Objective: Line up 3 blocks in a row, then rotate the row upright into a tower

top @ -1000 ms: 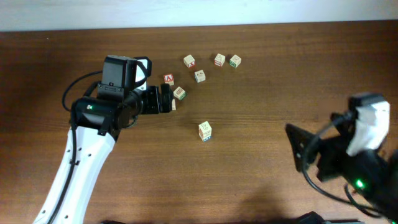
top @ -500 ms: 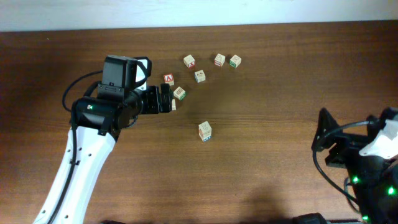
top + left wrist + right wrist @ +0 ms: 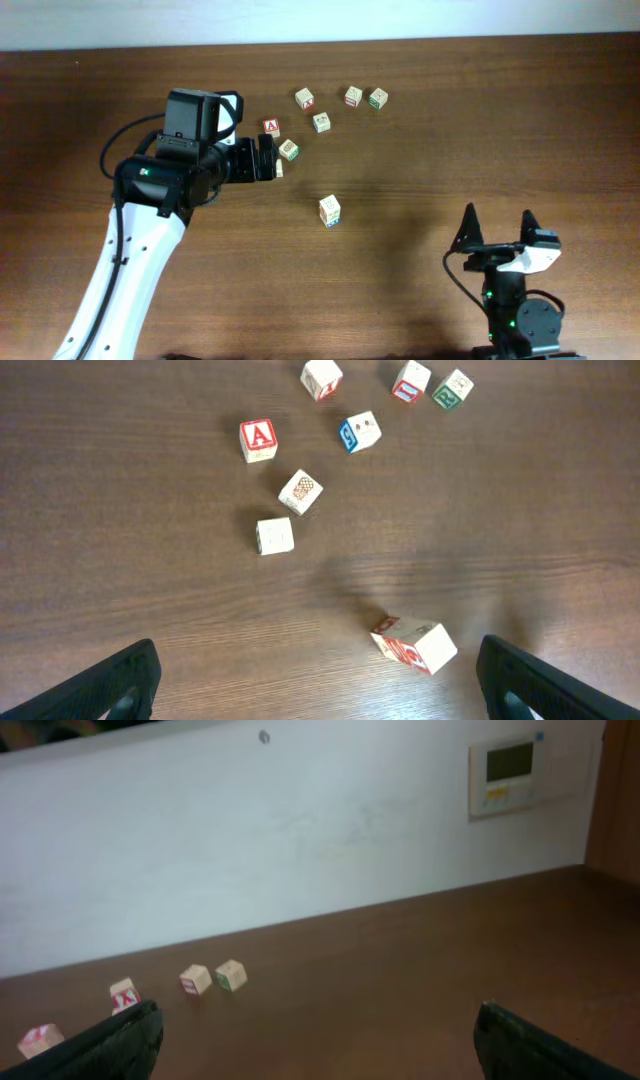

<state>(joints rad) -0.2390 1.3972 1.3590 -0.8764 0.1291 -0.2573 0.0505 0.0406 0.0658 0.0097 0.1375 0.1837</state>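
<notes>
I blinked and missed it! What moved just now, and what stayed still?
The right gripper swung in from the right side of the table toward the middle, and down. It is open and holding nothing. The left gripper, also open, and all the blocks stayed where they were.

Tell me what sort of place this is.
Probably an indoor lab or office workroom. A wood-grain table stands against a plain white wall. A small control panel with a screen is mounted on the wall, and lettered wooden cubes are scattered on the table.
</notes>
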